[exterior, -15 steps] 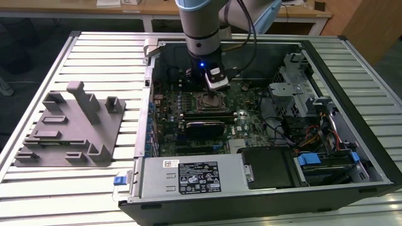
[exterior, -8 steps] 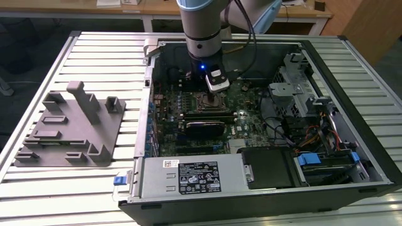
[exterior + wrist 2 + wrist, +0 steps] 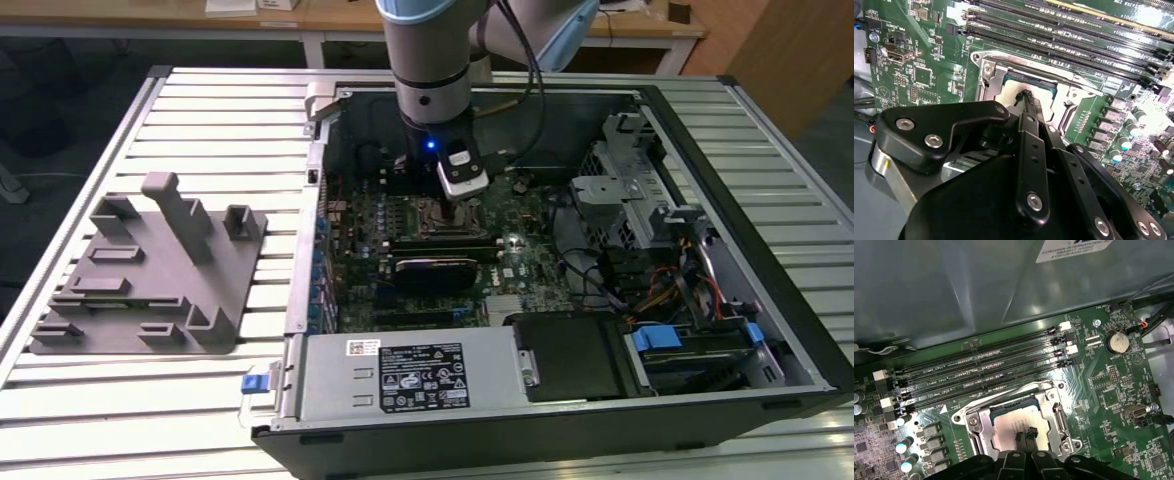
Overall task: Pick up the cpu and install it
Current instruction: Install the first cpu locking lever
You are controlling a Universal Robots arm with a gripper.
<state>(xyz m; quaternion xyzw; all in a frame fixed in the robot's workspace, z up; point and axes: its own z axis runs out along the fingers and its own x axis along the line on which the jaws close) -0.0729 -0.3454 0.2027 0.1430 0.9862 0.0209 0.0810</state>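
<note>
The gripper (image 3: 1026, 97) is down inside the open computer case (image 3: 747, 330), its fingertips (image 3: 1024, 432) drawn together and resting on, or just above, the middle of the cpu (image 3: 1016, 424). The cpu, pale and silvery, lies flat within the metal-framed socket (image 3: 1056, 415) on the motherboard (image 3: 1114, 390), next to the row of black memory slots (image 3: 984, 375). In both wrist views the fingers look nearly closed, with nothing pinched between them; whether the tips actually bear on the chip cannot be told. The chip appears seated square in the frame, so the placing seems largely done. The risk now is in the contact: if the tips are pressing and the arm shifts sideways, the cpu could slide or tilt off its seat and damage the fine contacts underneath. Too much downward force would do similar harm. The socket frame stands close around the fingers, so a drifting lift could catch its edge. In the exterior view the grey fixture block (image 3: 147, 270) sits on the slatted counter (image 3: 80, 160) well apart from the case.
</note>
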